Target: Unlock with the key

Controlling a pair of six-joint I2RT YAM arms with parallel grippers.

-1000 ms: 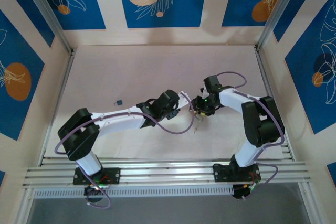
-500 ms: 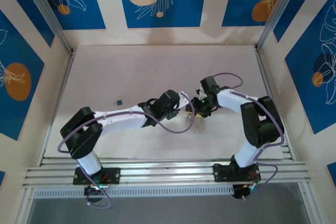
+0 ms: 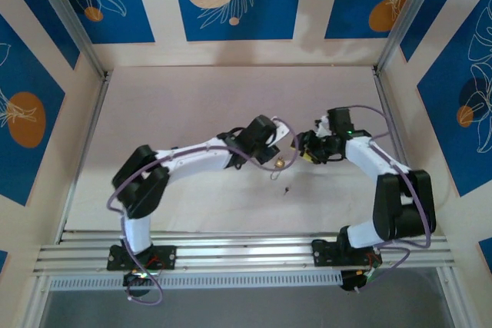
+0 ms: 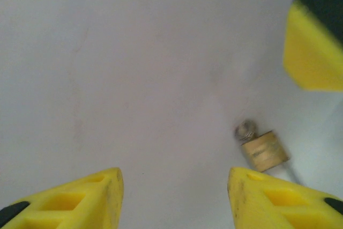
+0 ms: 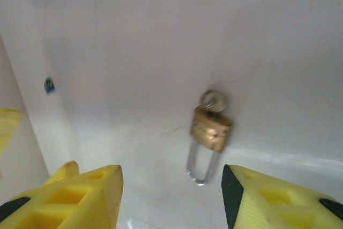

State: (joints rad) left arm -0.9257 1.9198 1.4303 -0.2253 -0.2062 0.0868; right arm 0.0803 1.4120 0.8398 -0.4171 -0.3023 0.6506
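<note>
The brass padlock (image 5: 211, 127) is lying flat on the white table (image 3: 192, 105) near its middle, between the two grippers and touched by neither. A round silver piece, judged to be the head of the key (image 5: 213, 100), is seen at the end of the body opposite the shackle (image 5: 199, 165). Whether the shackle is sprung cannot be told.

The lock appears to be left on the table so that both wrist cameras can view it. The left gripper (image 4: 174, 186) is held just left of the padlock and pointed down at it, its jaws parted and empty. The left arm is stretched rightward across the table. The right gripper (image 5: 171, 186) is held just right of the lock, its jaws likewise apart with nothing between them, and its arm is bent back toward the centre.
</note>
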